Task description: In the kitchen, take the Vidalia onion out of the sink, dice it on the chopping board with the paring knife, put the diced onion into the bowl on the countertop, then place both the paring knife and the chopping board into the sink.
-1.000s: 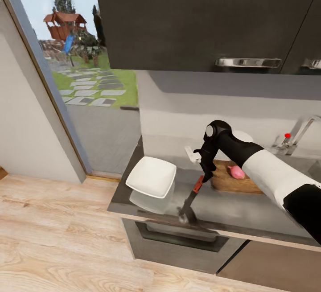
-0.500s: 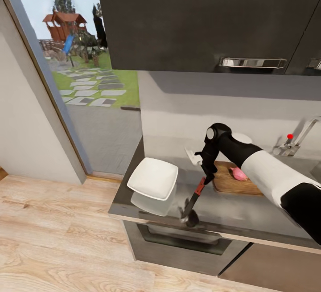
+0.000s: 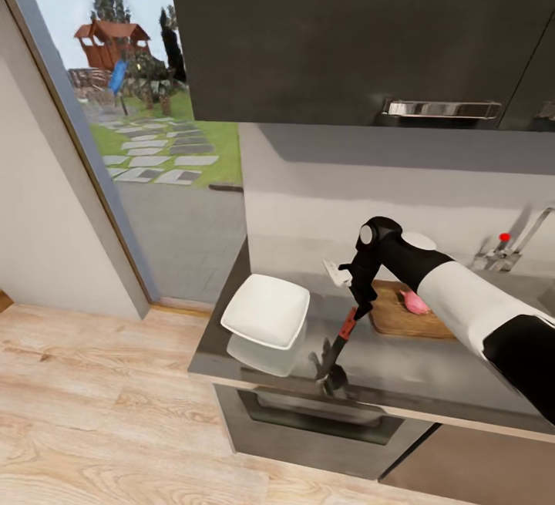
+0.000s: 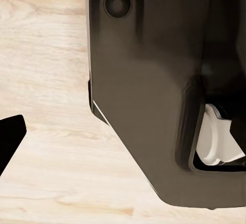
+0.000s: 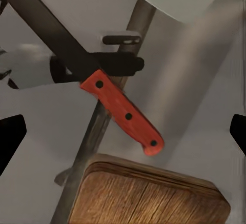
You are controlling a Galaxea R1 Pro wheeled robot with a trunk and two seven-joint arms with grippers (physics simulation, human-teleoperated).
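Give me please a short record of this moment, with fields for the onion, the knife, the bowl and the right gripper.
onion: on the chopping board, pink ball
knife: on the countertop between bowl and board, red handle toward the board
bowl: white, empty, near the countertop's left end
right gripper: open, above the knife handle, holding nothing

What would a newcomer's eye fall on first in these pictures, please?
Probably the paring knife with its orange-red handle, lying on the grey countertop just below the right pincer, whose fingers are spread apart. To its left sits the white bowl; behind it, the pink Vidalia onion rests on the chopping board.
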